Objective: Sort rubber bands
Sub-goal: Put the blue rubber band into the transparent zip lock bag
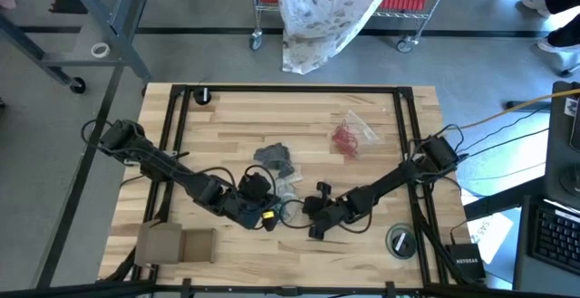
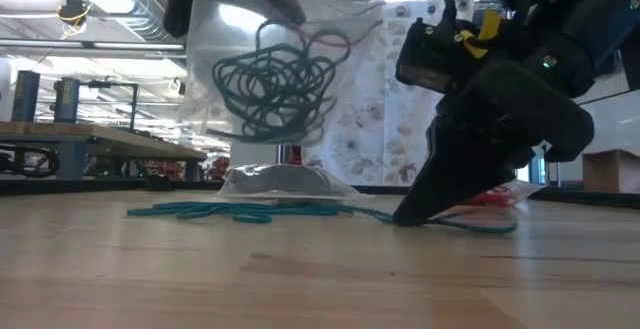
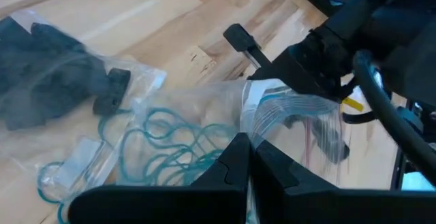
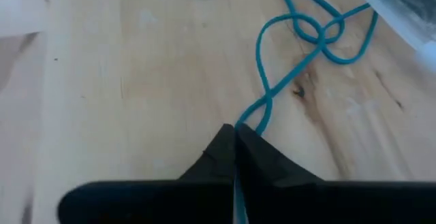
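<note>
My left gripper (image 3: 248,157) is shut on a clear plastic bag (image 2: 270,59) that holds tangled teal rubber bands (image 2: 275,84), lifted near the table's middle. My right gripper (image 4: 235,137) is just to its right, tips down at the tabletop and shut on a loose teal rubber band (image 4: 269,94). More teal bands (image 2: 240,210) lie flat on the wood in front of the bag. A bag of dark grey bands (image 1: 275,158) and a bag of red bands (image 1: 349,137) lie farther back. My left gripper pinches the clear bag's top edge (image 3: 255,132) between its two shut fingers, slanting down from the table's left. The bag hangs below the fingers, clear of the table, with the teal bands bunched inside. My right gripper pinches the loose teal band (image 4: 253,120) partway along between its fingertips (image 2: 405,216), slanting down from the table's right. The rest of the band trails away, twisted and slack, flat on the wood.
A brown cardboard box (image 1: 177,242) sits at the near left and a round tape roll (image 1: 401,240) at the near right. A black frame (image 1: 290,90) runs along the table's edges. Bare wood lies along the near edge between the box and the roll.
</note>
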